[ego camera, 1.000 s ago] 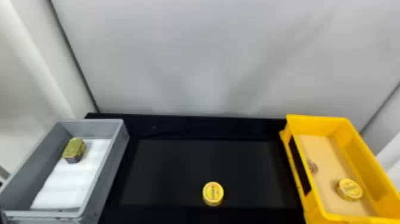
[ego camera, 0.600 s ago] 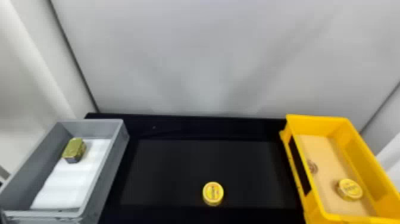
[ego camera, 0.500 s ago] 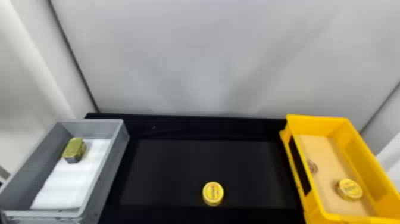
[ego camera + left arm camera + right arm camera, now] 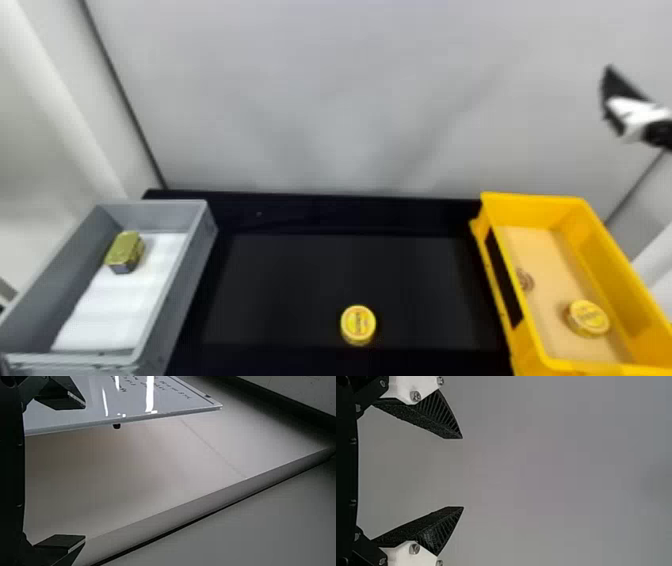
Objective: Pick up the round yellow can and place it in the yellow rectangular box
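Flat on the black tabletop (image 4: 300, 215), lid upward, the round yellow can (image 4: 358, 324) of the task, between the two boxes and toward the near side, well apart from both. Off to the right, the yellow rectangular box (image 4: 535, 207), with a tan bottom (image 4: 540, 250) bearing a dark round mark (image 4: 525, 280) toward its left side. Inside that box, a second round yellow can (image 4: 588, 318), also lid up, resting on the tan bottom in the near part. Off to the left of the tabletop, a grey box (image 4: 155, 212), lined with a white sheet (image 4: 120, 315); on the sheet, toward the far end and near the left wall, a gold and dark rectangular tin (image 4: 125, 251). In from the right edge of the head view, the right pincer (image 4: 622, 107), well above the yellow box, against the pale wall (image 4: 350, 100) behind. In the right wrist view, the same right pincer (image 4: 462, 472) released, black ribbed fingers (image 4: 449, 421) spread wide. In the left wrist view, the left pincer (image 4: 85, 471) released too, dark fingers (image 4: 61, 542) far apart, with a glossy white board (image 4: 130, 395) carrying handwriting farther off.
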Robot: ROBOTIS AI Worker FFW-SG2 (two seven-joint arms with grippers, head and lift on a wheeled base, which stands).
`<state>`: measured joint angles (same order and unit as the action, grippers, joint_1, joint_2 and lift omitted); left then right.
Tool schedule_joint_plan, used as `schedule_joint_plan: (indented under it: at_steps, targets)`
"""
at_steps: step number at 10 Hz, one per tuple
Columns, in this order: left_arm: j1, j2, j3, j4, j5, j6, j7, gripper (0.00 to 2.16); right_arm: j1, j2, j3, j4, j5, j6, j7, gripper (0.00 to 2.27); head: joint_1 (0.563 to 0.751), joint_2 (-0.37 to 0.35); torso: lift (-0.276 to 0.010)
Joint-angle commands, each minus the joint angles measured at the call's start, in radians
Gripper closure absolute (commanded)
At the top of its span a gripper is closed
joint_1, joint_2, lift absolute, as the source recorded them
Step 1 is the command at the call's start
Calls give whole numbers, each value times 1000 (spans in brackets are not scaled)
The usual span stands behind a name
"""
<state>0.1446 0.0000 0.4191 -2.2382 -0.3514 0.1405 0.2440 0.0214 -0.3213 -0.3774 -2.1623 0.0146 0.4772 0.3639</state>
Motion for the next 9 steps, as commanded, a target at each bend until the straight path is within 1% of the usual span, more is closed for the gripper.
schedule_joint_plan:
  at_steps: [1, 3, 6, 9]
  targets:
    - [0, -3, 0, 0, 0, 4, 0, 98, 3, 27, 91, 53, -1, 9, 40, 190, 694, 14, -60]
    - [1, -3, 0, 0, 0, 5, 0, 98, 25, 44, 135, 59, 2, 37, 55, 194, 694, 14, -60]
    - [0, -3, -3, 3, 0, 7, -2, 98, 45, 45, 204, 61, -8, 101, 96, 199, 694, 14, -60]
    - [0, -3, -3, 6, 0, 7, -2, 98, 83, 47, 265, 64, -13, 178, 100, 199, 694, 14, -60]
